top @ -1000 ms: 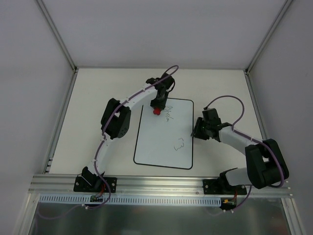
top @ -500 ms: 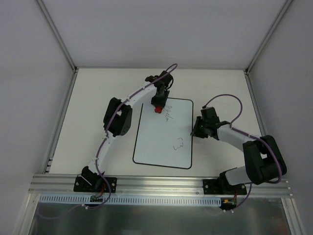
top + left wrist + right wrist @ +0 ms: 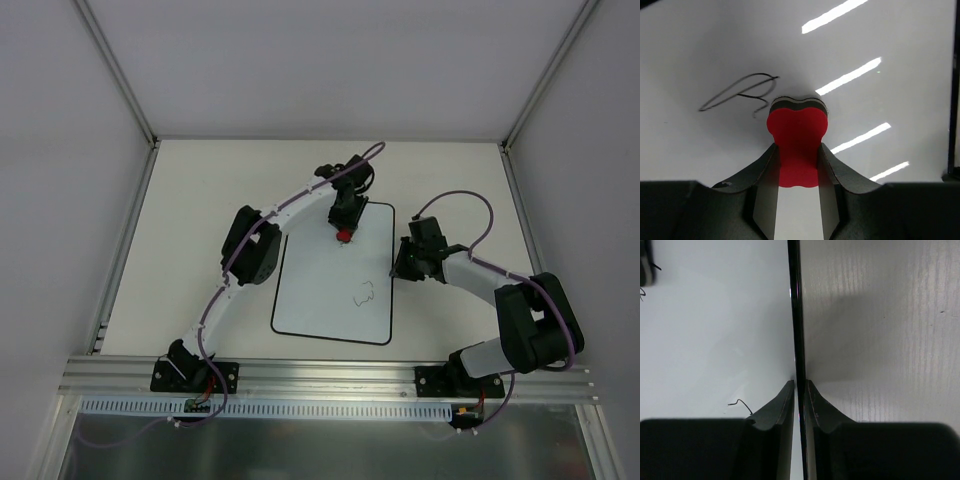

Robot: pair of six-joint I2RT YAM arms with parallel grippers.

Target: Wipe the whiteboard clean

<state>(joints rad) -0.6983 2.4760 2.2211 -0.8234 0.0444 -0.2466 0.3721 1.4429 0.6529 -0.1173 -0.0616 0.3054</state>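
Red foam eraser (image 3: 797, 137): bone-shaped, with a dark felt layer at its far end. It is clamped between the fingers of the left gripper (image 3: 797, 148). The near end shows between the fingers. The felt end rests on the board just right of a scribble (image 3: 740, 95). From above it shows only as a red dot (image 3: 343, 236) under the left gripper (image 3: 345, 226).

Whiteboard (image 3: 320, 285): white with a thin black border, lying flat on the table (image 3: 200, 200) between the two arms. Part of its far edge is covered by the left arm's wrist. One scribble (image 3: 366, 293) sits in the right half. Whether any faint marks lie under the eraser cannot be made out. In the left wrist view the glossy surface (image 3: 715, 45) carries bright streaks of reflected light.

Right gripper (image 3: 402, 268): at the board's right edge, about midway along it. In the wrist view the right gripper (image 3: 799, 383) is closed narrowly on the black border, one finger over the board (image 3: 715, 325) and one over the table (image 3: 880, 315). The fingertips meet the rim with almost no gap. The fingers' lower parts are cut off by the dark gripper body.

Scribble stroke (image 3: 740, 403): partly hidden behind the right gripper's finger.

Dark shape (image 3: 645, 265): cut off at the upper left corner of the right wrist view and cannot be identified.
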